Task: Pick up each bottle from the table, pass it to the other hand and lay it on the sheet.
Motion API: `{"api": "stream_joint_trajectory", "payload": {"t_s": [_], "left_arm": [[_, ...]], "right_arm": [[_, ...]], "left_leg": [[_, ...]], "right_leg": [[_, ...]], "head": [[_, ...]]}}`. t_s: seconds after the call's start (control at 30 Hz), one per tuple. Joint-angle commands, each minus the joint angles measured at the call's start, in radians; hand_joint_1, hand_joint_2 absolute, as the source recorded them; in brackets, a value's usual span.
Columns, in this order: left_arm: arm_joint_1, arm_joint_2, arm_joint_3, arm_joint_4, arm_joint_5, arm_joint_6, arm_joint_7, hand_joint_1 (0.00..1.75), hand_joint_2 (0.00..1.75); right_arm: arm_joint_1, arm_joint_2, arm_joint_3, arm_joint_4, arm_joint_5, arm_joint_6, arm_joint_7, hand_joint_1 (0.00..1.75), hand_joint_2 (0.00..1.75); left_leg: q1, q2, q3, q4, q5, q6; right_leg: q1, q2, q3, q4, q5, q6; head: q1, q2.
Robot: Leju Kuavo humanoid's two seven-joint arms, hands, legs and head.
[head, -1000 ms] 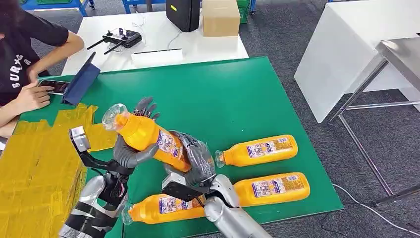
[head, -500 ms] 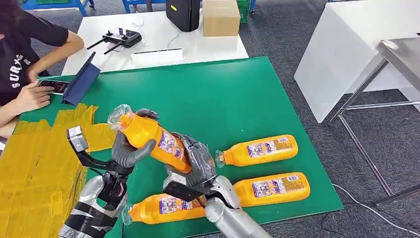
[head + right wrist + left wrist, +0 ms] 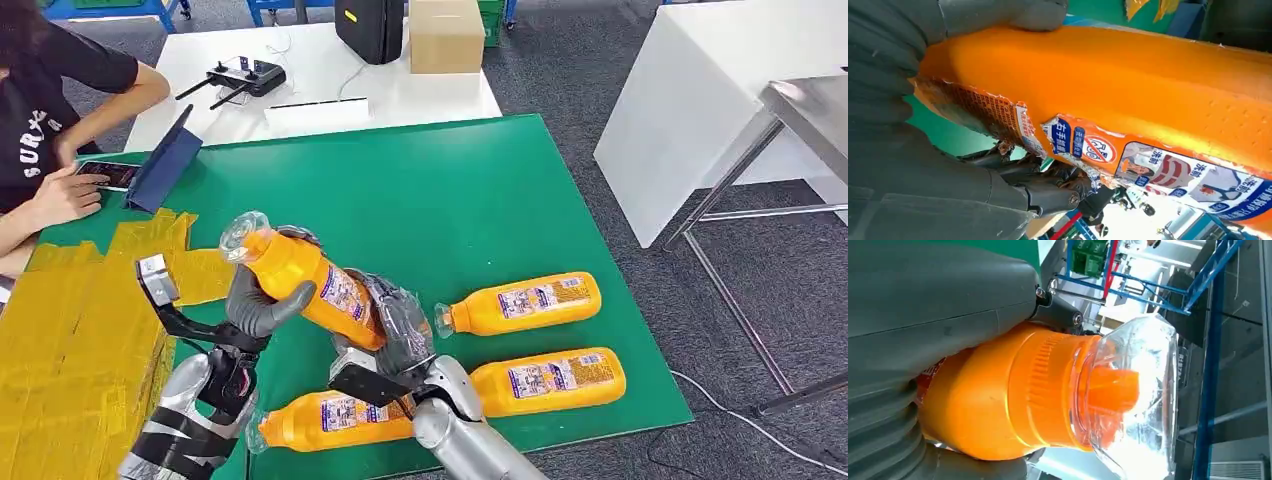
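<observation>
held bottle point(image 3: 300, 272): orange body, clear cap, blue, white and red label
lying bottles point(image 3: 530, 302): orange, same blue-and-white labels
worktop point(image 3: 440, 200): green
sheet point(image 3: 70, 330): yellow
left hand point(image 3: 262, 300): grey thumb, darker fingers
right hand point(image 3: 395, 325): grey
arms point(image 3: 460, 425): silver

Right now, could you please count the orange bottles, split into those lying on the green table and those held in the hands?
Lying on the table: 3
Held by both hands: 1
Total bottles: 4
</observation>
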Motion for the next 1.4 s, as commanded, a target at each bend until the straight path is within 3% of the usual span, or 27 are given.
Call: {"api": "stream_joint_trajectory", "payload": {"t_s": [0.03, 0.13, 0.17, 0.2, 0.3, 0.4, 0.57, 0.6, 0.8, 0.83, 1.0, 1.4], "left_arm": [[-0.03, -0.008, -0.007, 0.05, -0.012, 0.008, 0.0, 1.75, 1.75], [-0.026, -0.007, -0.003, 0.045, -0.025, 0.022, -0.008, 1.75, 1.75], [-0.023, -0.005, 0.003, 0.038, -0.035, 0.036, -0.013, 1.75, 1.75], [-0.019, -0.004, 0.01, 0.03, -0.046, 0.053, -0.017, 1.75, 1.75], [-0.02, 0.007, 0.036, 0.007, -0.104, 0.124, -0.029, 1.75, 1.75], [-0.021, 0.008, 0.038, 0.006, -0.103, 0.124, -0.03, 1.75, 1.75], [-0.062, 0.035, 0.085, -0.013, -0.261, 0.297, -0.051, 1.75, 1.75], [-0.076, 0.04, 0.105, -0.016, -0.304, 0.342, -0.056, 1.75, 1.75], [-0.124, 0.065, 0.163, -0.028, -0.722, 0.672, -0.068, 1.75, 1.75], [-0.129, 0.077, 0.173, -0.025, -0.816, 0.737, -0.062, 1.75, 1.75], [-0.101, 0.107, 0.248, -0.041, -1.109, 0.895, -0.028, 1.75, 1.75], [-0.099, 0.101, 0.247, -0.041, -1.114, 0.895, -0.031, 1.75, 1.75]], "right_arm": [[-0.021, -0.03, 0.005, -0.037, -0.018, -0.014, -0.002, 1.75, 1.75], [-0.008, -0.036, -0.016, -0.087, -0.039, -0.03, -0.007, 1.75, 1.75], [0.002, -0.039, -0.024, -0.116, -0.052, -0.028, -0.007, 0.37, 1.75], [0.017, -0.039, -0.04, -0.155, -0.084, -0.021, -0.014, 0.0, 1.75], [0.057, -0.066, -0.052, -0.302, -0.173, 0.054, 0.005, 0.0, 1.75], [0.058, -0.069, -0.051, -0.312, -0.173, 0.057, 0.013, 0.0, 1.75], [0.109, -0.112, -0.06, -0.518, -0.251, 0.09, 0.011, 0.0, 1.75], [0.119, -0.122, -0.063, -0.558, -0.257, 0.091, 0.021, 0.0, 0.0], [0.151, -0.152, -0.063, -0.656, -0.303, 0.163, 0.041, 0.0, 0.0], [0.154, -0.16, -0.061, -0.664, -0.315, 0.188, 0.046, 0.0, 1.75], [0.186, -0.186, -0.061, -0.732, -0.326, 0.228, 0.042, 0.0, 1.75], [0.188, -0.187, -0.063, -0.735, -0.325, 0.23, 0.042, 0.0, 1.75]], "left_leg": [[0.001, -0.004, 0.002, 0.0, -0.001, -0.001], [0.001, -0.003, 0.001, 0.0, 0.0, -0.001], [0.002, -0.004, 0.002, 0.0, -0.001, -0.001], [0.001, -0.004, 0.001, 0.0, -0.001, -0.001], [0.002, -0.004, 0.001, 0.001, -0.001, -0.001], [0.0, -0.002, 0.0, 0.0, 0.0, 0.0], [0.001, -0.005, -0.001, 0.002, -0.001, -0.001], [0.002, -0.006, -0.001, 0.002, -0.001, -0.001], [0.002, -0.006, 0.0, 0.002, -0.001, -0.001], [0.001, -0.004, -0.001, 0.001, 0.0, -0.001], [0.002, -0.003, 0.002, 0.001, -0.002, -0.001], [0.001, -0.001, 0.0, 0.0, 0.0, -0.001]], "right_leg": [[0.001, 0.0, 0.002, 0.0, -0.001, 0.0], [0.001, 0.0, 0.002, 0.0, -0.001, 0.0], [0.001, 0.0, 0.003, -0.001, -0.001, 0.0], [0.001, 0.0, 0.002, 0.0, -0.001, 0.0], [0.001, 0.0, 0.002, 0.0, -0.001, 0.0], [0.0, 0.0, 0.0, 0.0, 0.0, 0.0], [0.001, -0.001, 0.0, 0.001, -0.001, 0.0], [0.002, -0.001, 0.001, 0.001, -0.002, 0.0], [0.002, -0.002, 0.002, 0.001, -0.002, -0.001], [0.001, -0.001, 0.0, 0.0, -0.001, 0.0], [0.002, 0.002, 0.003, 0.0, -0.001, 0.0], [0.0, 0.001, 0.001, 0.0, 0.0, 0.0]], "head": [[0.0, 0.0], [0.0, 0.0], [0.0, 0.0], [0.0, 0.0], [0.0, 0.0], [0.0, 0.0], [0.0, 0.0], [0.0, 0.0], [0.0, 0.0], [0.0, 0.0], [0.0, 0.0], [0.0, 0.0]]}}
